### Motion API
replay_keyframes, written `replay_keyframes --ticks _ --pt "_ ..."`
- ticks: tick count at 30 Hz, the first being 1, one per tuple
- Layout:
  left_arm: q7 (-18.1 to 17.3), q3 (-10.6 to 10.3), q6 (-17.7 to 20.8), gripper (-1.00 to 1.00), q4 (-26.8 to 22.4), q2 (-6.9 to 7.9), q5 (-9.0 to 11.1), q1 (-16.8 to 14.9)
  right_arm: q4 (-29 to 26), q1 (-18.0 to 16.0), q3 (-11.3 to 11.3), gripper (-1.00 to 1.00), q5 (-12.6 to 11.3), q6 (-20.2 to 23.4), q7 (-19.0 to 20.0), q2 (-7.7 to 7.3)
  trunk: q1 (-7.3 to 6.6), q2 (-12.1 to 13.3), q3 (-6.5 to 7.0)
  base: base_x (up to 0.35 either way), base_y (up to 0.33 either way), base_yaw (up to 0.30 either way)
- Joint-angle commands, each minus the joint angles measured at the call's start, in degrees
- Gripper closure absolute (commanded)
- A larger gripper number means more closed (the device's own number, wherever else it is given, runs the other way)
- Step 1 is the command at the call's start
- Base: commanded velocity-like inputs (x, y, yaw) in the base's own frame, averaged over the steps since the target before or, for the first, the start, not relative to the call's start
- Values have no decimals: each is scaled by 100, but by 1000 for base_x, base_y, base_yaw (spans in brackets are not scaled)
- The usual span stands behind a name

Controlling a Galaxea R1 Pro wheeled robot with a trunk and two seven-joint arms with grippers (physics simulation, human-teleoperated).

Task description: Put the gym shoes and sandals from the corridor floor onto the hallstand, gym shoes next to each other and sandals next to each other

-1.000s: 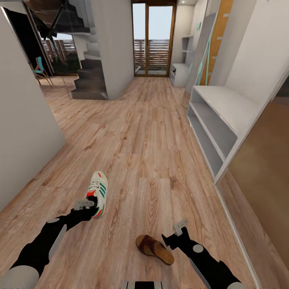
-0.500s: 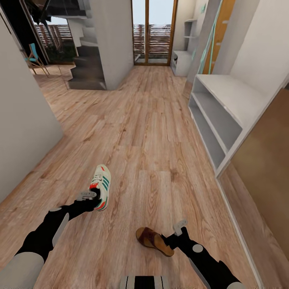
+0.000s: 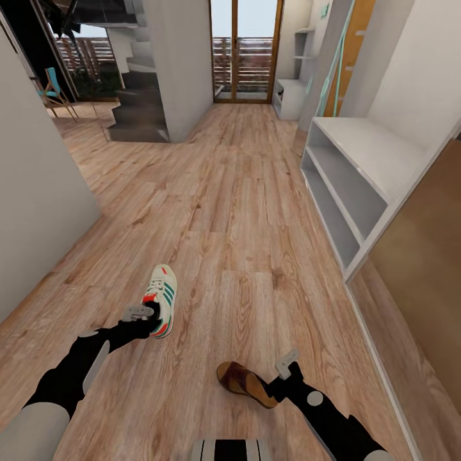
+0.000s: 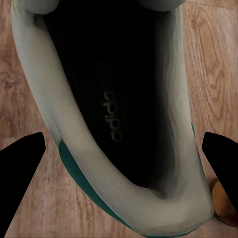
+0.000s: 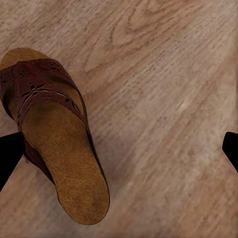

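Note:
One white gym shoe point(image 3: 161, 298) with green stripes is held above the corridor floor point(image 3: 243, 211) at the lower left. My left gripper point(image 3: 148, 318) is at its heel. In the left wrist view the black fingertips point(image 4: 25, 158) press against both sides of the gym shoe's heel point(image 4: 171, 129), so the left gripper point(image 4: 124, 153) is shut on it. A brown sandal point(image 3: 246, 383) lies at the bottom centre. My right gripper point(image 3: 282, 379) is beside its heel and open point(image 5: 121, 148), with the sandal point(image 5: 59, 148) close to one finger. The grey hallstand point(image 3: 358, 153) stands along the right wall.
A grey wall point(image 3: 38, 192) closes the left side. Stairs point(image 3: 137, 109) rise at the far left and a glass door point(image 3: 246, 51) ends the corridor. Wide open floor lies between me and the hallstand. A brown panel point(image 3: 422, 269) stands at the near right.
The whole picture shifted upward a little after the oldest frame, so the camera moved. Shoe, sandal and both grippers keep their places relative to each other.

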Motion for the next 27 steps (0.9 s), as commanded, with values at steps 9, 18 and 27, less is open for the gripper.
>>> replay_keyframes --ticks 9,18,27 --pt "-15 10 54 100 2 -1 62 5 7 0 -15 -100 111 14 11 -25 -1 -2 -4 0 0 0" --pt "-17 10 60 100 22 -6 64 6 18 -2 -19 -100 114 16 21 -64 9 -7 -112 0 0 0" --pt "-12 9 60 100 14 -9 61 14 17 -1 -22 -100 106 187 22 -65 20 -12 -254 0 0 0"
